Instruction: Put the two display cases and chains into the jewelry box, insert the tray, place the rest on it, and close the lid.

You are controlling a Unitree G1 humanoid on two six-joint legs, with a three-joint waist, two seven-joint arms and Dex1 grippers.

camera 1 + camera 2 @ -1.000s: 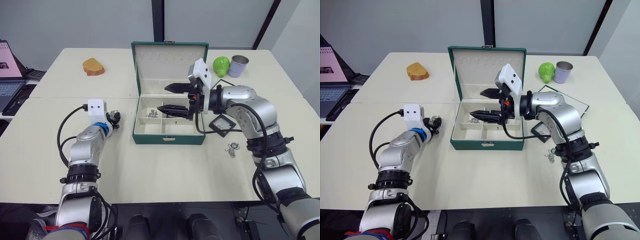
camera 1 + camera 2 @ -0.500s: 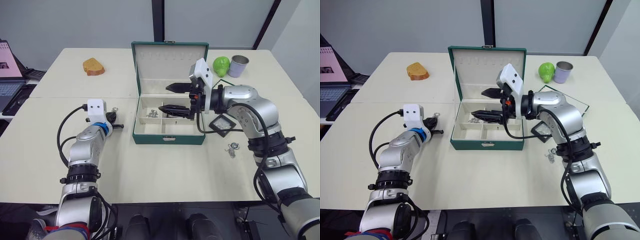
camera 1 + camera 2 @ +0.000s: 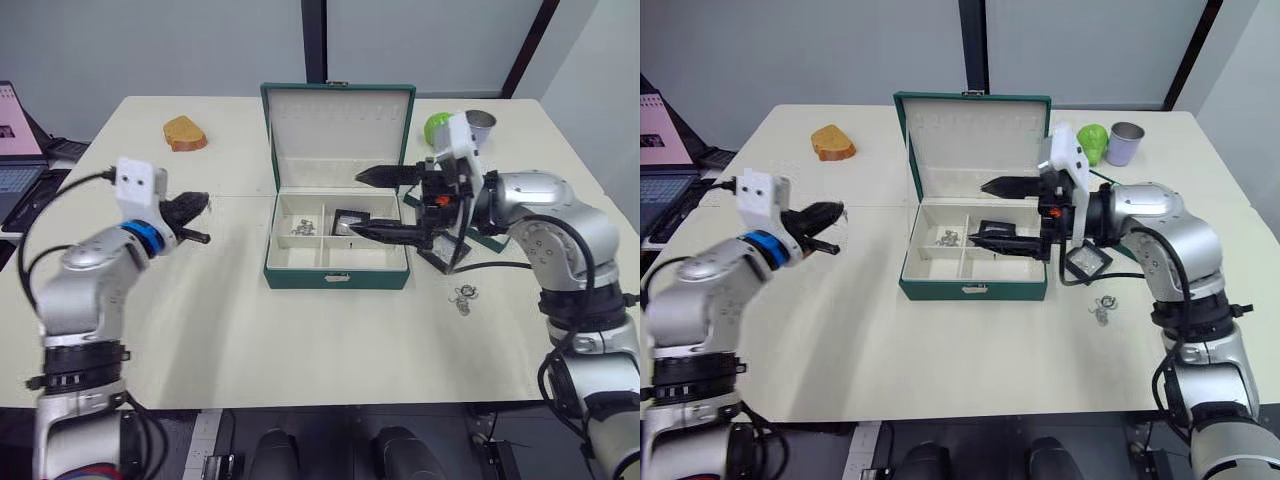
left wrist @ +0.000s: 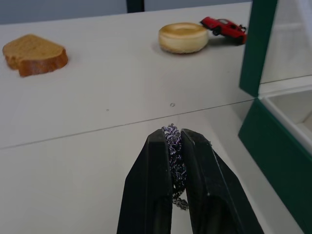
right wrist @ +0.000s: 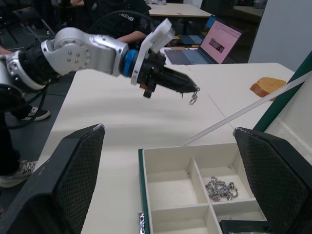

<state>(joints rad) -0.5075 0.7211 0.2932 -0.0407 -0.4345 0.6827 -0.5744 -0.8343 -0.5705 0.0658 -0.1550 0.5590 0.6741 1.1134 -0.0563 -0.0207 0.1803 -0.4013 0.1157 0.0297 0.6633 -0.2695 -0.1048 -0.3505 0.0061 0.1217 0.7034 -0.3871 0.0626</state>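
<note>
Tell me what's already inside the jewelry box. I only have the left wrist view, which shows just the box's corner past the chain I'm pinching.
Observer: One chain lies in the back left compartment of the jewelry box.
Operator: Any display case in there?
Observer: Yes, one display case sits in the back right compartment, by the open right hand.
Operator: And the other one?
Observer: The second display case is on the table, just right of the box.
</note>
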